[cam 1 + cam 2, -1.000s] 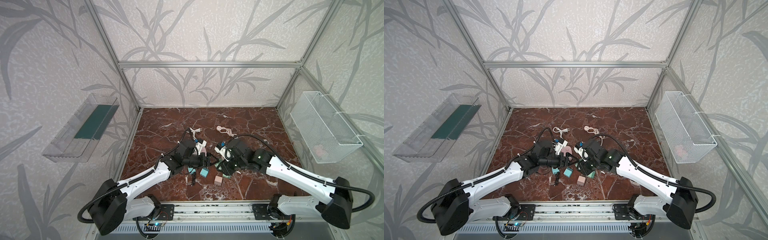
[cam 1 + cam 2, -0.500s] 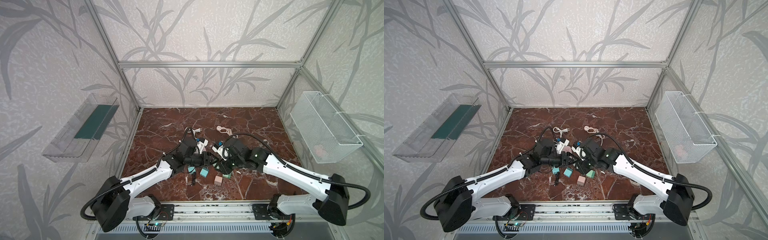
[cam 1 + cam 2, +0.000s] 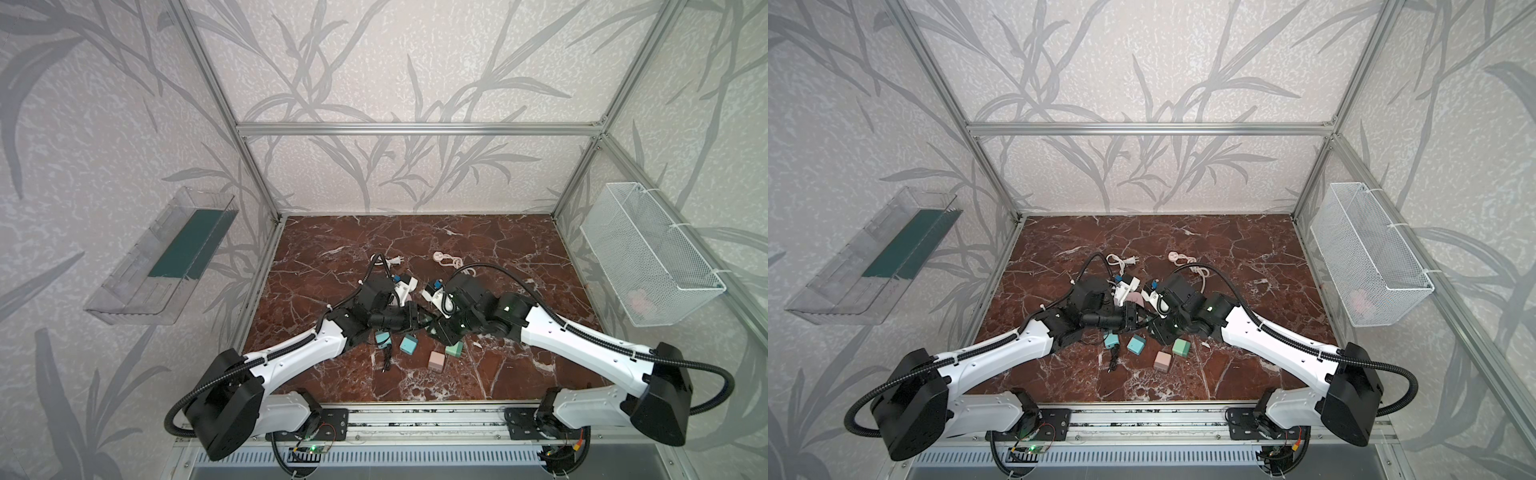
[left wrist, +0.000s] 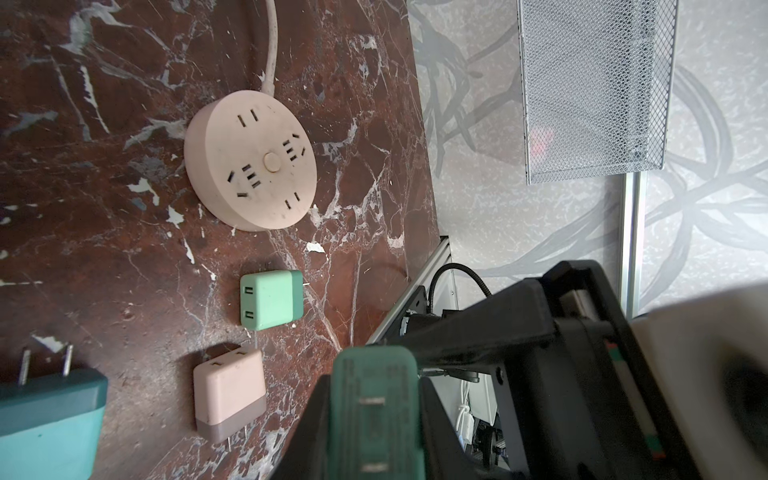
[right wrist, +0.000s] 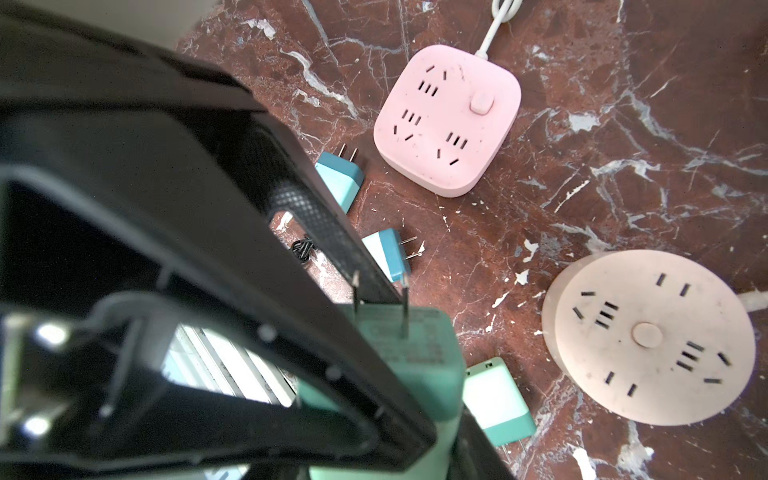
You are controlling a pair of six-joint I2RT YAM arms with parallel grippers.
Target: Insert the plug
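1. Green plug (image 4: 376,415): it is held clear of the marble table (image 3: 478,249) at mid-scene, where the two claws meet in both top views. Its two flat prongs are bare.
2. Left gripper (image 3: 419,318): narrow and clamped on the green plug. In the left wrist view its fingers (image 4: 309,419) press the plug's two flanks.
3. Right gripper (image 3: 436,328): narrow and judged to be gripping the plug's rear body. The right wrist view shows one dark finger against a flank; the other is hidden behind the left claw.
4. Axis: the prongs run away from the right claw and toward the left wrist, which sees them end-on. They appear roughly level, not aimed down.
5. Targets: the round beige strip (image 5: 648,336) and the square pink strip (image 5: 446,120) lie flat with slots up, below the plug and apart from it.
6. Coming move (judgement): the plug must tip until its prongs face a slot pair. The right claw sits behind the prongs and is better placed to push; the left claw sits on the prong side.
7. Loose mint adaptor (image 4: 270,301) and teal adaptor (image 4: 45,411): they lie on the table near the strips.
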